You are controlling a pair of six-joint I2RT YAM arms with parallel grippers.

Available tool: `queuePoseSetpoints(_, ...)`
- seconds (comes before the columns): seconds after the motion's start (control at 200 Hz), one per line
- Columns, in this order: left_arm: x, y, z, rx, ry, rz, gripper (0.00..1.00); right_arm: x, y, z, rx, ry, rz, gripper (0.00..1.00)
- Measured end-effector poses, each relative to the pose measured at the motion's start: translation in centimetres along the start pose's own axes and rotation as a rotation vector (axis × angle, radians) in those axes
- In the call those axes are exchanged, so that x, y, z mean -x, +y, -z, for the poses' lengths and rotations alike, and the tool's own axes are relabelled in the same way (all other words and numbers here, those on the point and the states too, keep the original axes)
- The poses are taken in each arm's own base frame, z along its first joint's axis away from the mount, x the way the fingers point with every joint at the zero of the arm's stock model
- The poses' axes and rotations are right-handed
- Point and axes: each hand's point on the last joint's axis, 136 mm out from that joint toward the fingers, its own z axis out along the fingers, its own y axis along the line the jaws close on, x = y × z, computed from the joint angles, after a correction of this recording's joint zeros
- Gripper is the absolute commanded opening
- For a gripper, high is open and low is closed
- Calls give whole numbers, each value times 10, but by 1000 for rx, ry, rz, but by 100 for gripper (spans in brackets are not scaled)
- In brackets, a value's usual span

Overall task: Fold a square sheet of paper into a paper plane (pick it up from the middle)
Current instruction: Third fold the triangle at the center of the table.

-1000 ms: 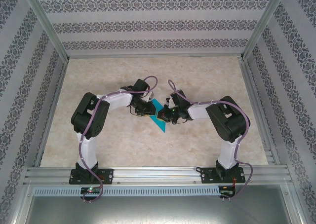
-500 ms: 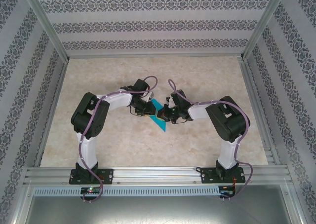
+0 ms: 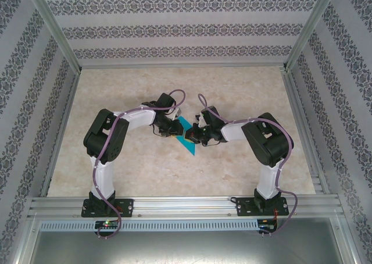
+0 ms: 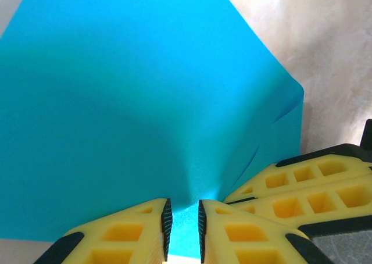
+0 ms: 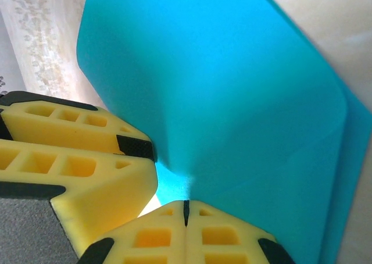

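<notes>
The teal-blue square sheet of paper (image 3: 191,149) lies at the middle of the table, between the two grippers. Its surface (image 4: 133,101) bulges up in a soft ridge that runs toward my left gripper (image 4: 183,209). The left jaws stand a narrow gap apart, with paper showing in the gap. My right gripper (image 5: 186,204) is shut, and a raised crease of the sheet (image 5: 244,101) meets its closed tips. The right gripper's fingers (image 4: 302,188) press close beside the left one. In the top view, the left gripper (image 3: 174,131) and right gripper (image 3: 190,138) meet over the sheet.
A beige marbled tabletop (image 3: 128,165) spreads on all sides of the sheet. Aluminium rails (image 3: 186,204) frame the near edge, and patterned walls (image 3: 186,31) close the back and sides. Both arms reach inward, elbows out toward the sides.
</notes>
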Motion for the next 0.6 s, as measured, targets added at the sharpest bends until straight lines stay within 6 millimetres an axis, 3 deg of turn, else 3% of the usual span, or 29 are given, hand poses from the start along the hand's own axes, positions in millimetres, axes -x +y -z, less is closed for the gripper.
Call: queuePoseSetpoints(0.6, 0, 0, 0, 0, 0, 0, 24, -1, 1, -1, 8, 8, 28, 4)
